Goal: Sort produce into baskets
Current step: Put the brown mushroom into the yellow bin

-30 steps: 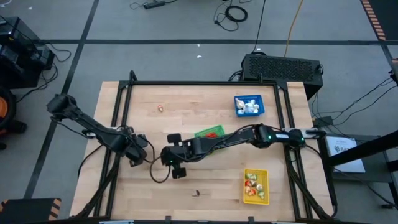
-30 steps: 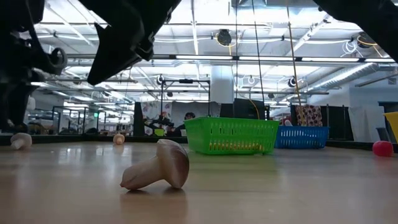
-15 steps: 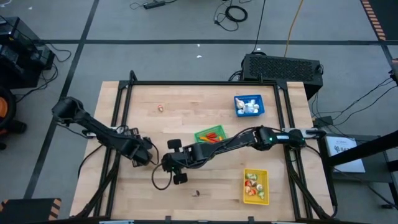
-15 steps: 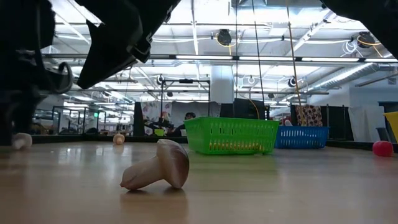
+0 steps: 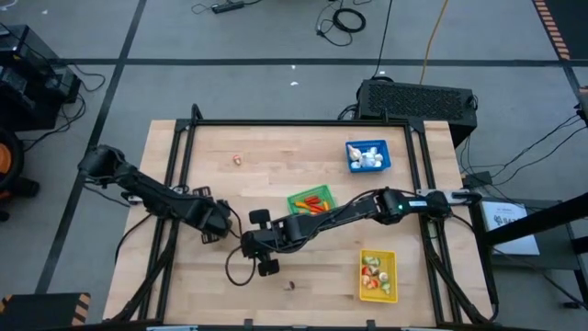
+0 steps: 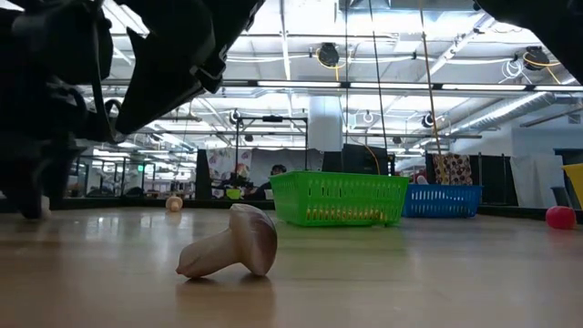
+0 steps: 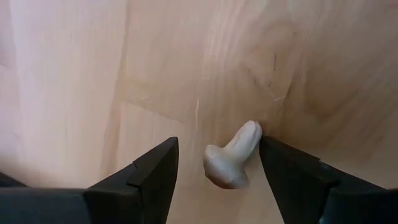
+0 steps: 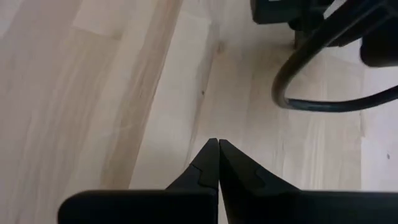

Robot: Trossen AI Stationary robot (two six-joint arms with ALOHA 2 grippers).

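Observation:
A small white mushroom [image 7: 231, 160] lies on its side on the wooden table. My left gripper [image 7: 217, 162] is open and points down, with one finger on each side of it. In the high view that gripper [image 5: 219, 228] stands at the table's left middle and hides the mushroom. My right gripper [image 8: 217, 146] is shut over bare wood, just right of the left one [image 5: 246, 245]. A bigger mushroom [image 6: 232, 244] lies near the front edge [image 5: 291, 286]. The green basket [image 5: 310, 199], blue basket [image 5: 367, 154] and yellow basket [image 5: 378, 274] hold produce. My left gripper stands open around the small mushroom from above. The stem's tip [image 7: 254, 127] lies right at the inner face of one finger [image 7: 280, 168]. I cannot tell whether they touch. The mushroom rests on the table.
A small pale piece [image 5: 237, 160] lies alone at the far left of the table. A black cable [image 8: 323, 102] loops above the wood between the two grippers. In the low view a red piece [image 6: 560, 217] sits by the yellow basket.
My left gripper has moved toward the table's right edge and come down over the small mushroom, which it now hides in the low view. My right gripper has drifted a little toward the near edge, still shut.

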